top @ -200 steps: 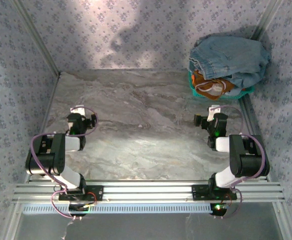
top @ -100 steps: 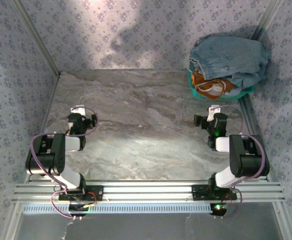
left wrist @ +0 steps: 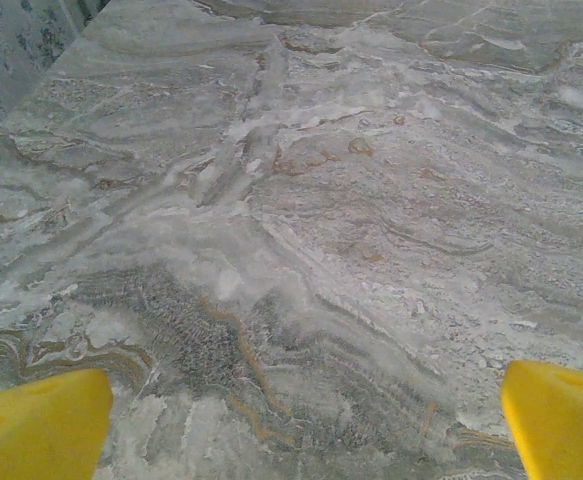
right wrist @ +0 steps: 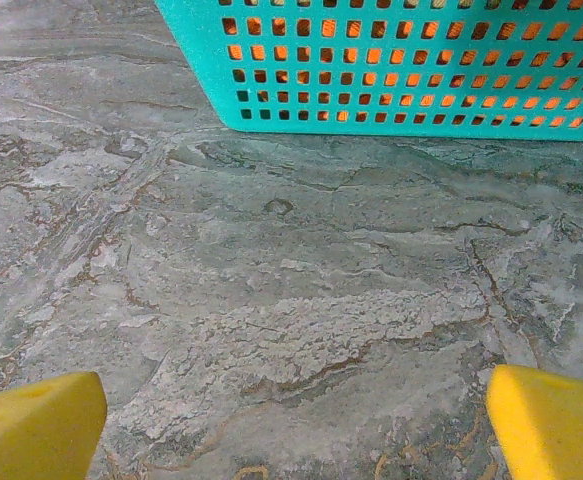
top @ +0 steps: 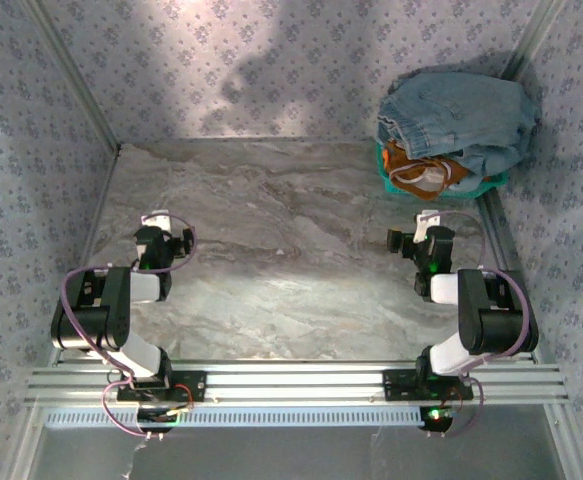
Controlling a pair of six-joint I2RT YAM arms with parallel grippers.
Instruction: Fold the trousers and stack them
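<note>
Left tool (left wrist: 301, 420), right tool (right wrist: 293, 425) gape wide; trousers (top: 461, 115) top orange garment (top: 403, 160) in basket (right wrist: 421, 126).

The worktop (top: 291, 260) looks like grey veined stone, matt and slightly rough, bordered at 6 o'clock by a ribbed metal rail (top: 291, 380) with a dull sheen. At 1 o'clock, the trousers (top: 466, 115) are soft, faded denim cloth heaped over a teal perforated plastic basket (right wrist: 199, 40). The left claw (left wrist: 301, 425) and right claw (right wrist: 291, 425) have yellow fingers (left wrist: 41, 425) of smooth, matt plastic.
</note>
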